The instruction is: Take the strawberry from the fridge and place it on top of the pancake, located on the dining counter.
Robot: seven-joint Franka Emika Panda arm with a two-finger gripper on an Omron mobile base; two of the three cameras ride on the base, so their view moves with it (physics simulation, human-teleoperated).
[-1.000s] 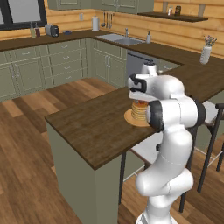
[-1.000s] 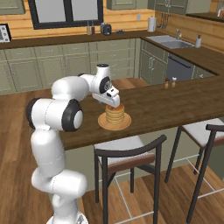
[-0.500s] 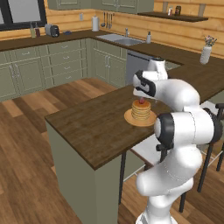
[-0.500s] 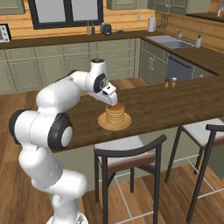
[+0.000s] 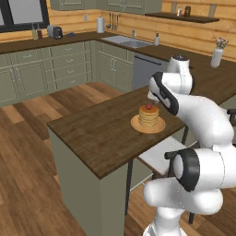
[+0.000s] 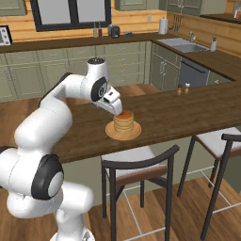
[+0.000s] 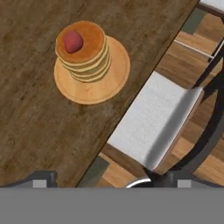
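The dark red strawberry (image 7: 73, 41) lies on top of the tan pancake (image 7: 85, 52) stack, left of its middle. The stack sits on a round orange plate (image 7: 98, 87) on the brown wooden dining counter (image 7: 30, 118). From the left base view the strawberry (image 5: 148, 106) shows as a red dot crowning the pancake (image 5: 148, 116). My gripper (image 6: 116, 108) hovers just above and to the left of the pancake (image 6: 124, 121), open, with nothing between its fingers. In the hand view, the gripper (image 7: 111, 180) has both fingertips wide apart. The fridge is out of view.
A white-seated stool (image 7: 153, 127) stands under the counter edge right by the plate, and a second stool (image 6: 221, 141) is further along. Two small shakers (image 6: 182, 89) stand on the far counter edge. Cabinets and a sink (image 5: 129, 42) line the back wall.
The hand has risen and drawn back from the pancake, and the arm has swung into a wider bend. The strawberry stays on the stack. The jaws stayed open.
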